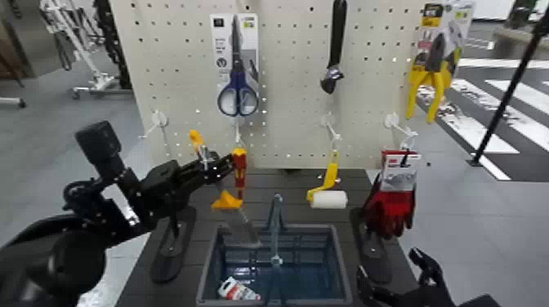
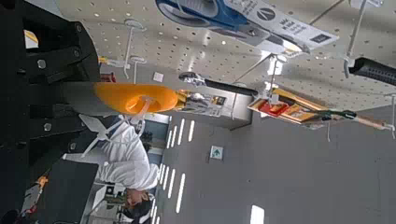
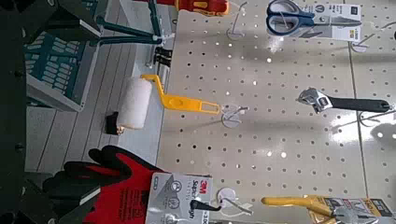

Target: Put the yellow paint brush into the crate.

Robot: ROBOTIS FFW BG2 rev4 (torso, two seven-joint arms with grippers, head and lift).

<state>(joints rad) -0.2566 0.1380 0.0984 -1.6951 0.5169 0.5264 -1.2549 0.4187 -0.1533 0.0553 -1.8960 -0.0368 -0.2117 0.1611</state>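
Behind the dark worktop (image 1: 372,282) stands a cream pegboard (image 1: 286,73) carrying blue-handled scissors (image 1: 237,69), a black adjustable wrench (image 1: 333,49) and yellow-handled pliers (image 1: 433,69) in their packs. Lower on its hooks hang a red-and-yellow screwdriver (image 1: 239,167), a yellow-handled roller (image 1: 328,192) with a white cylinder, and red-and-black gloves (image 1: 392,200).

At the worktop's near edge, in the middle, sits the crate (image 1: 274,265), grey-blue with a thin upright handle; a small red-and-white pack (image 1: 237,290) lies at its near left corner.

The left hand (image 1: 200,167) is raised above the worktop's left side, near the far left corner of the crate, clenched on the yellow paint brush (image 1: 214,184). The brush slants through the air, its yellow tip up by the pegboard and its yellow collar and greyish bristles pointing down toward the crate's far left rim, apart from it.

The right hand (image 1: 421,273) is low at the worktop's near right corner, beside the crate, its fingers spread and grasping nothing
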